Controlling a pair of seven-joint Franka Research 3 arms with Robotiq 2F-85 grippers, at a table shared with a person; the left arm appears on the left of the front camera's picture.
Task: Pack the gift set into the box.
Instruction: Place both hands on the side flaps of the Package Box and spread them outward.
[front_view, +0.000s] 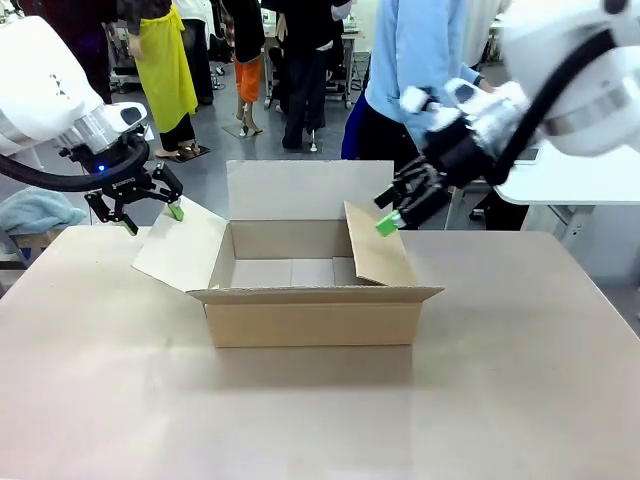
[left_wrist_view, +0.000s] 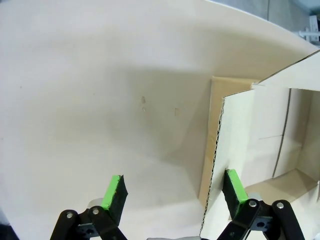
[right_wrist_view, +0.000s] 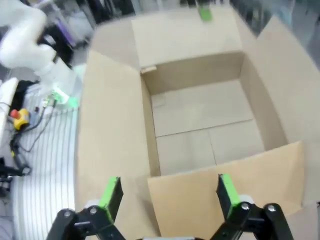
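Bare table (front_view: 300, 420) is lying nearest; the box (front_view: 310, 325) is sitting on it at centre, top open, its floor showing nothing but bare cardboard, so the gift set is not yet inside. Far flap (front_view: 300, 190) is standing upright, near flap (front_view: 320, 293) is folding outward over the front wall, left flap (front_view: 180, 250) is splaying out and down toward the table, and right flap (front_view: 380, 245) is leaning up and slightly inward. Left claw (front_view: 152, 215) is hanging at the top corner of the left flap, fingers spread and gripping nothing; in the left wrist view the flap's edge is running up between the two green pads (left_wrist_view: 235, 187), close to one of them, contact not determinable. Right claw (front_view: 390, 212) is hovering at the upper edge of the right flap, likewise released and empty; the right wrist view is blurring, with that flap lying just ahead of the fingers. A person in a light blue top (front_view: 420, 50) is standing behind the right arm at the far side. Judgement: the step in hand is holding or spreading the short flaps so the opening is staying clear. The next move is calling for both flaps to be pressed or held outward, then for the gift set to be lowered flat and lengthwise into the box.
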